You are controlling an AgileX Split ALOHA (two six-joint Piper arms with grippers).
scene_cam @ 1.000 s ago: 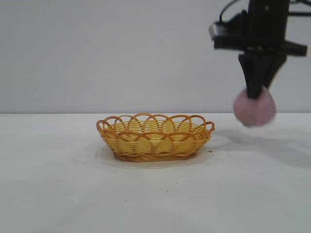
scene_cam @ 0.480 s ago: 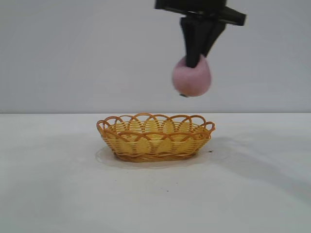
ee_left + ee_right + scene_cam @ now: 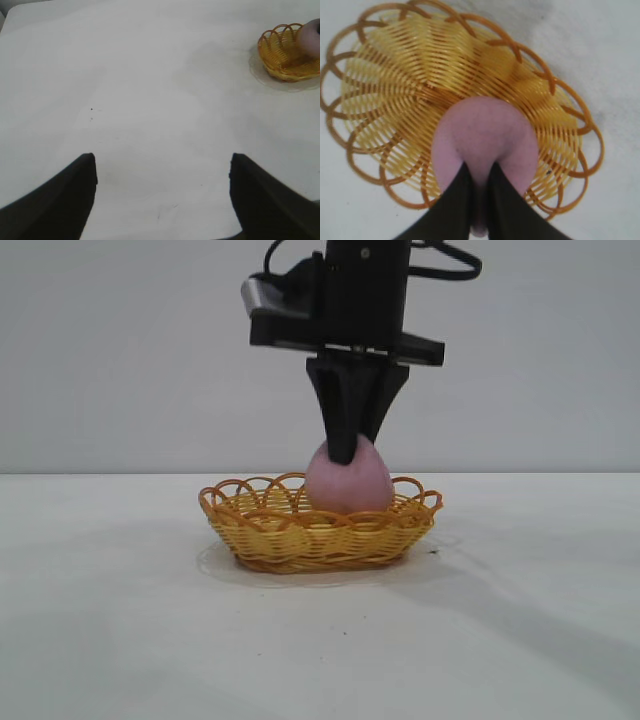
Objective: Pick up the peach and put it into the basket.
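Peach [image 3: 348,483], dusty pink and rounded, sunk partly below the scalloped rim of the basket [image 3: 262,530], upper half showing above the loops in the exterior view. Whether resting on the woven base or hanging just over it: cannot tell. Placed toward the middle of the basket, slightly to the right of centre in the exterior view. Seen in the right wrist view as a pink lump [image 3: 485,135] over the yellow weave [image 3: 395,90], with orange loops ringing it on all sides.

Right end effector [image 3: 350,445] directly above the basket, pointing straight down, starting to open on the peach at its top, black fingers [image 3: 454,205] still close together against the fruit. Dark wrist housing and cables above it, higher than the basket.

Basket yellow-orange, shallow and oval, standing flat on the white surface [image 3: 120,640]. Faint ring-shaped mark on the surface around its base. Shadow of the arm stretching across the surface to the right of the basket.

Left end effector [image 3: 162,195] well apart from the basket, hovering over bare white surface [image 3: 150,75], released, its two dark fingers [image 3: 65,197] spread wide. Basket [image 3: 280,60] and a sliver of peach [image 3: 312,37] visible far off at the edge of the left wrist view. A few tiny dark specks on the surface there.
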